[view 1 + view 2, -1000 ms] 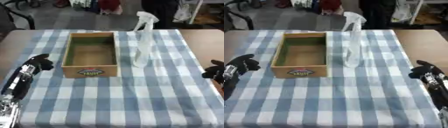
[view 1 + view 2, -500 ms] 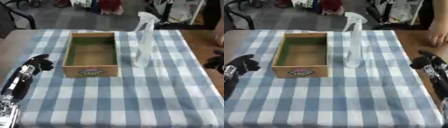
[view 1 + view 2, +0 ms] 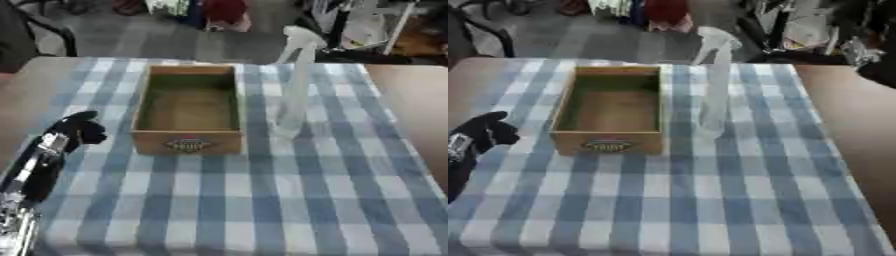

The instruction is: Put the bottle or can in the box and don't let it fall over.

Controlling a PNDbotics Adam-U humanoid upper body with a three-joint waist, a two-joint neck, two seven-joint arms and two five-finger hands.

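A clear spray bottle [image 3: 292, 102] with a white trigger head stands upright on the checked cloth, just right of the wooden box [image 3: 187, 143]. The box is open at the top and holds nothing; a label shows on its front wall. My left hand [image 3: 75, 133] hovers at the left side of the table, left of the box, fingers relaxed and holding nothing. My right hand [image 3: 878, 71] shows only as a dark shape at the upper right edge, well apart from the bottle.
A blue and white checked cloth [image 3: 262, 200] covers the table, with bare brown tabletop [image 3: 846, 125] along the right side. Chairs and clutter stand beyond the far edge.
My right hand has risen from the table's right edge toward the upper right corner. The left hand, bottle and box have stayed put.
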